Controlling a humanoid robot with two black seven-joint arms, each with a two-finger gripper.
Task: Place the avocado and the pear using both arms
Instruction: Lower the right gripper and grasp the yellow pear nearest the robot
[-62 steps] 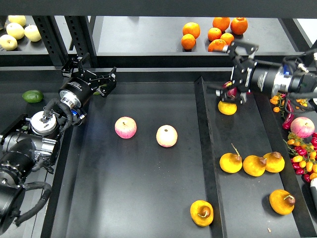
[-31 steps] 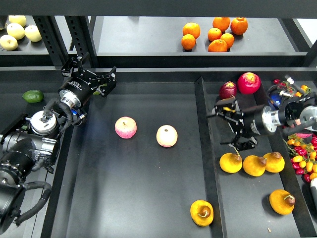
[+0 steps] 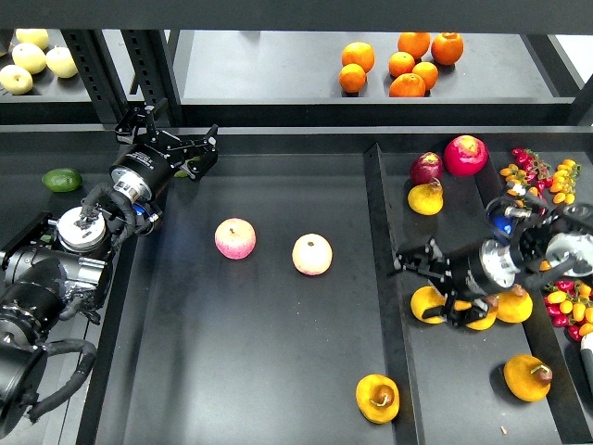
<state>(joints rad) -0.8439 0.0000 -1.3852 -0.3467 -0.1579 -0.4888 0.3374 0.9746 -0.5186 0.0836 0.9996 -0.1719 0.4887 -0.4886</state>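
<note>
The left hand (image 3: 190, 151) hovers near the far left corner of the central tray (image 3: 259, 371), its two fingers spread apart with a small green shape partly hidden between them that cannot be identified. A dark green avocado (image 3: 61, 179) lies well apart from that hand, outside the tray on the dark ledge at the far left edge.

Two pink-yellow apples sit side by side near the middle of the tray, the left apple (image 3: 235, 238) and the right apple (image 3: 312, 254), not touching. A plump yellow-orange pear (image 3: 377, 398) with a dark hollow at its end rests at the tray's near right corner.

The right hand (image 3: 422, 283) reaches in from the right over the raised right-hand tray (image 3: 463, 408), fingers spread, just above a row of three yellow-orange pears (image 3: 477, 308) that touch one another; whether a fingertip touches the leftmost is unclear. Another yellow-orange pear (image 3: 527, 377) lies near that tray's near edge. At its far edge a small yellow pear (image 3: 425, 197) touches a dark red fruit (image 3: 426, 168), beside a larger red fruit (image 3: 465, 155).

Oranges (image 3: 400, 63) pile on the back shelf.
</note>
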